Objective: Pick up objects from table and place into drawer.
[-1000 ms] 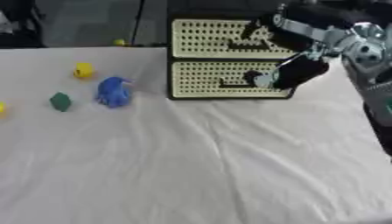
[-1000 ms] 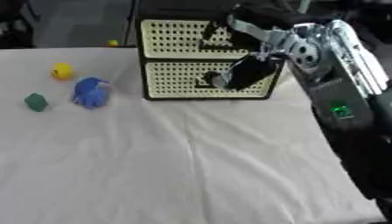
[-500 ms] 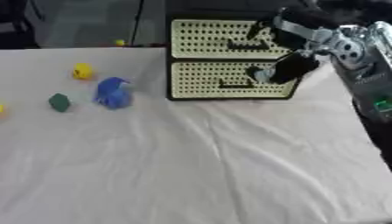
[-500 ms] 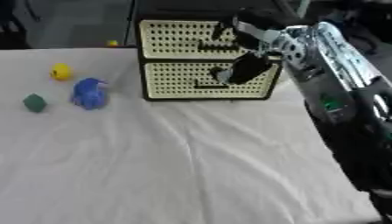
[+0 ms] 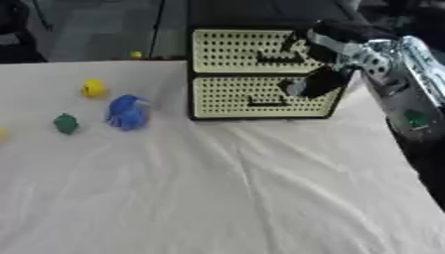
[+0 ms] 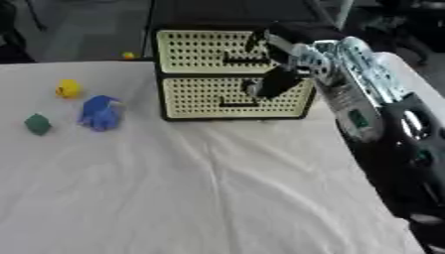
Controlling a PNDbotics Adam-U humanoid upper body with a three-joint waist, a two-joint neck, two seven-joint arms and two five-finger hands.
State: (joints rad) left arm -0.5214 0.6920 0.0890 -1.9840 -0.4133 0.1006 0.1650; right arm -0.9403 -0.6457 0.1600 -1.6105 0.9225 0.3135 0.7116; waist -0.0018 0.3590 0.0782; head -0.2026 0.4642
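Note:
A black drawer unit [image 5: 194,74] with two cream perforated drawer fronts stands at the back of the table, both drawers closed. My right hand [image 5: 317,82] hovers against the right part of the lower drawer front [image 5: 230,94], just above and right of its dark handle [image 5: 265,103]. On the cloth to the left lie a blue toy [image 5: 127,112], a yellow toy [image 5: 93,88] and a small green piece [image 5: 65,123]. A bit of another yellow thing [image 5: 2,133] shows at the left edge. My left hand is out of view.
A white wrinkled cloth [image 5: 226,188] covers the table. My right forearm [image 6: 365,114] runs down the right side of the view. A small yellow ball [image 5: 135,54] sits beyond the table's far edge, left of the drawer unit.
My right hand has drifted slightly left across the lower drawer front, and the forearm has swung further into view. The toys lie where they were.

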